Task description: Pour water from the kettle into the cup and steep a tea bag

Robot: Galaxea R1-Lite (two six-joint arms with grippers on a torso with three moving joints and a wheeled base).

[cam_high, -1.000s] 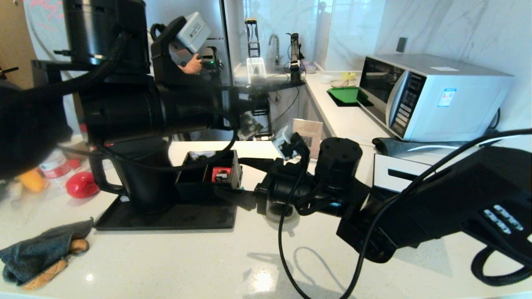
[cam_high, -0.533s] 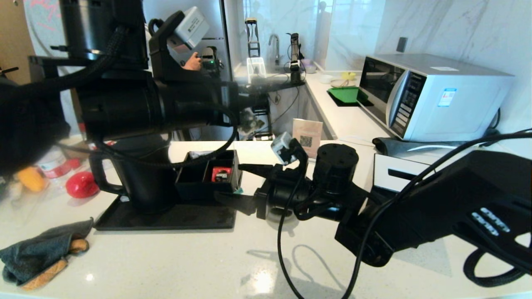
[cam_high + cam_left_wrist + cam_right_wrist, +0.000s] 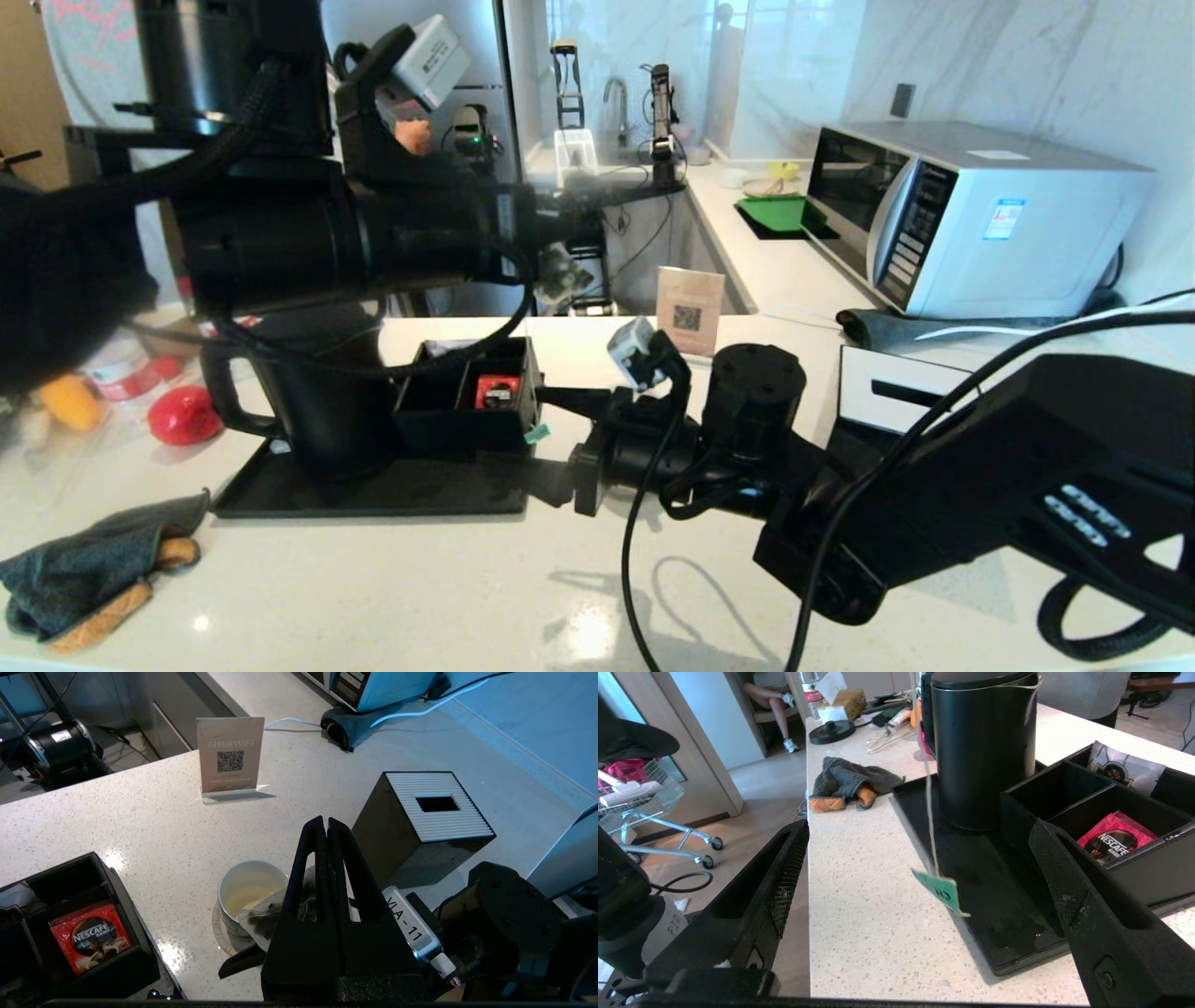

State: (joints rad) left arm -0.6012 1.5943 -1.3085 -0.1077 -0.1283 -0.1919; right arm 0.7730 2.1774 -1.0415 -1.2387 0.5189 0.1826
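the cup [image 3: 252, 891] stands on the white counter [image 3: 373, 597], just beside the black tissue box [image 3: 420, 821], and there is pale water [image 3: 247, 896] low inside it. the tea bag [image 3: 266, 914] is up at the left gripper's fingers, well above the cup; it does not touch the water. the left gripper [image 3: 326, 826] is high above the cup with its fingers pressed together. a thin string passes in front of the kettle [image 3: 983, 746] and ends in the small teal tag [image 3: 941, 890], which hangs free in the air, so i judge the left fingers pinch the tea bag this string hangs from, but the pinch itself is not visible. the right gripper [image 3: 920, 877] is low, level with the counter near the cup, its fingers wide apart with the tag between them and touching nothing.

the step in hand seems to be the steeping. to do it well, the left arm should bring the pouch over the middle of the cup and lower it slowly until the leaves are under the water, without pulling the cup sideways.

near the cup are the black tray [image 3: 994, 914] with the kettle, the organizer box [image 3: 467, 397] with a red nescafe packet [image 3: 88, 942], and a wifi sign [image 3: 229, 756] behind. the right arm is very close to the cup and its black cable [image 3: 635, 523] hangs near; these can catch the string.
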